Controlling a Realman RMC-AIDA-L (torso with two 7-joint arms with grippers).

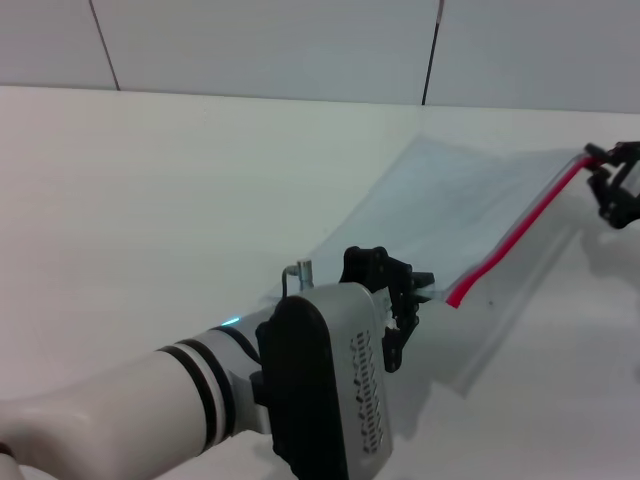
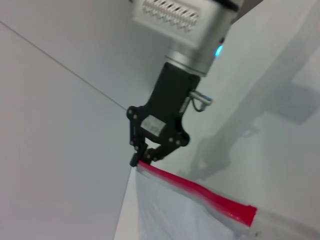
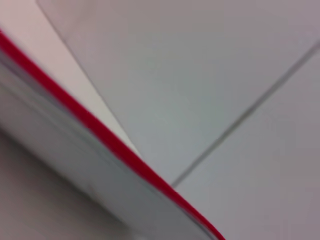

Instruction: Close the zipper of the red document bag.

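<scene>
**On the white table, both grippers hold the zipper's two ends**

Nearest you, the left gripper [image 1: 408, 300] sits at the near end of the red document bag [image 1: 450, 205], where the zipper [image 1: 520, 228] begins; its fingers are clamped there. From that end the red strip climbs along the bag's right edge, the pale sheet lifted and bowed off the table [image 1: 150, 200]. Farthest away, the right gripper [image 1: 600, 165] has its fingers pinched narrow on the strip's far end, as the left wrist view shows [image 2: 142, 159]. Your slider is too small to single out, so judge the run as near its finish or done, with only release and a check left.
</scene>
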